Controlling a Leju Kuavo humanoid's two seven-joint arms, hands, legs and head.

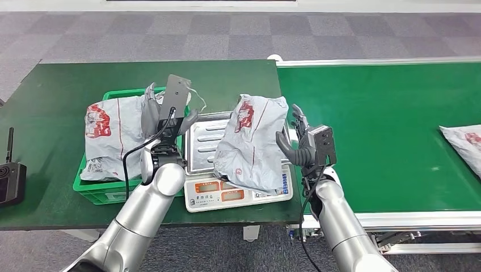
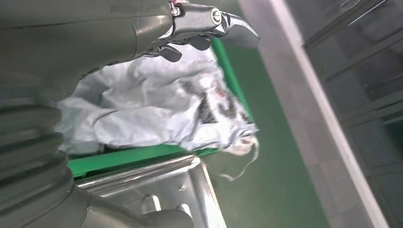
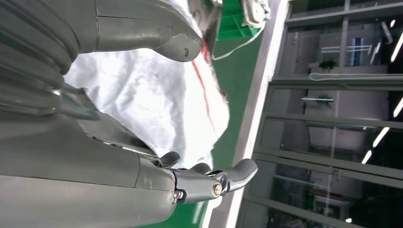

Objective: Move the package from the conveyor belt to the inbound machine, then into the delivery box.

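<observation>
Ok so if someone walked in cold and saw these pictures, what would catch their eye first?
Probably the grey package with red print lying on the scale at the table's front edge, between the robot's two open hands: the left hand and the right hand. Next, the green crate to the left holding another grey package, and the green conveyor belt on the right, where a third package lies at the far edge.

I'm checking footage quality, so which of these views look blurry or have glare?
Head view: sharp, evenly lit, soft shadows. Left wrist view: motion-blurred, smearing the grey plastic package in the green crate; glare on the steel scale tray. Right wrist view: bright ceiling-light streaks beyond the glass, with the left-edge hand cover soft.
</observation>
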